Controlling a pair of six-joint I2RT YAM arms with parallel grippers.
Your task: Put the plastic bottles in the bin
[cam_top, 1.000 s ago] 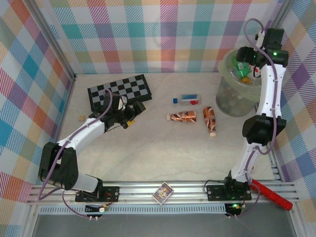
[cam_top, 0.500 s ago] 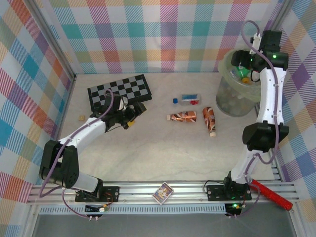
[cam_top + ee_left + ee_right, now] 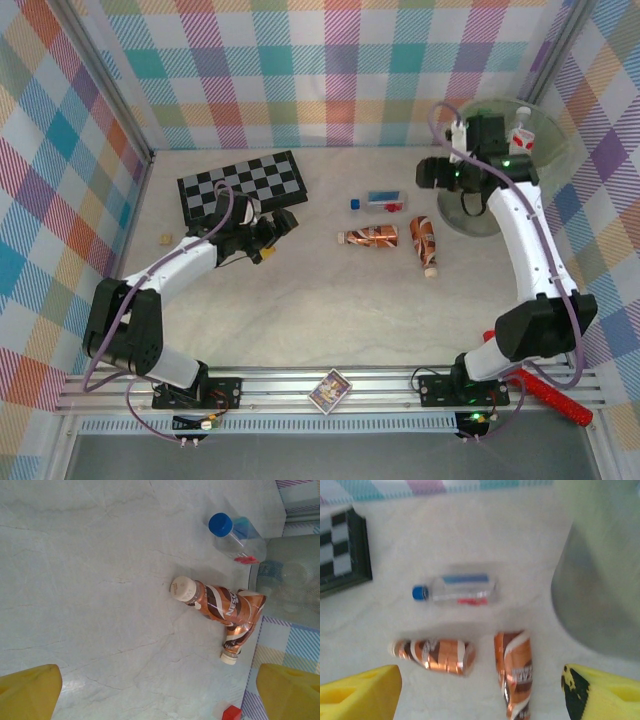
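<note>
Pale-green bin (image 3: 548,150) holding bottles (image 3: 522,140), left gripper (image 3: 160,692) and right gripper (image 3: 480,695) spread wide, empty

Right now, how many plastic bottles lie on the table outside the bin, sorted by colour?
Clear bottle with blue cap: 1
Brown bottles with copper labels: 2
Total: 3
</note>
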